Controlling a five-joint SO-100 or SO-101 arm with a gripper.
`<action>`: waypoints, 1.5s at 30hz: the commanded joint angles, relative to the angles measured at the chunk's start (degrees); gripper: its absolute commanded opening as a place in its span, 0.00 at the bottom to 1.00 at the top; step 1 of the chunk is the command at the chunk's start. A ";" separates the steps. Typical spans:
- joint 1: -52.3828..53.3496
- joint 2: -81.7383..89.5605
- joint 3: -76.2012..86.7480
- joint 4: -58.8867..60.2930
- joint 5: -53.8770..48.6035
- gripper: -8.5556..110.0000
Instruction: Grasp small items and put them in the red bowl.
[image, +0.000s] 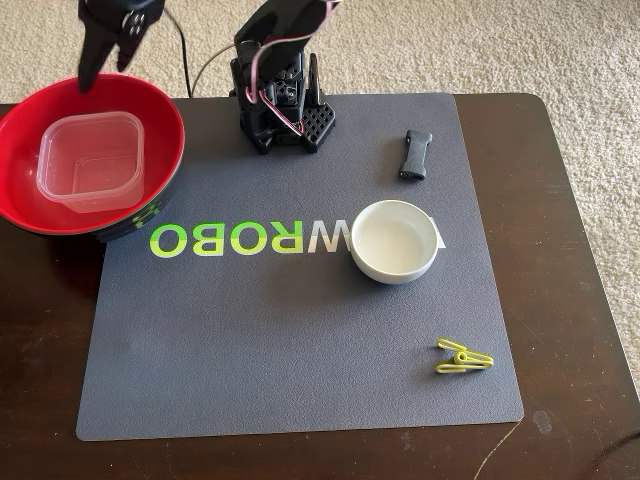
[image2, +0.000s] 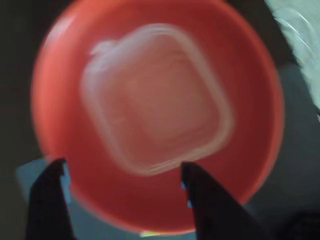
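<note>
Clear tub (image: 88, 162) sits inside the red bowl (image: 160, 110), far left of the mat (image: 280, 340) in the fixed view. Gripper (image2: 122, 170) hovers above it, jaws spread, empty (wrist view blurred). Drop looks done; three items left. Next: white dish (image: 395, 240), black bone-shaped piece or clothespin (image: 462, 357), all unobstructed on the mat's right side.

grey mat (image: 300, 340), green-white lettering | dark wooden table (image: 580, 250) | beige carpet (image: 520, 45)
</note>
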 joint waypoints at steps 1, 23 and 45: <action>-18.02 2.55 -11.51 1.23 -2.72 0.32; -82.97 -20.13 16.26 -4.22 26.63 0.33; -86.04 -48.08 18.90 -27.95 11.07 0.17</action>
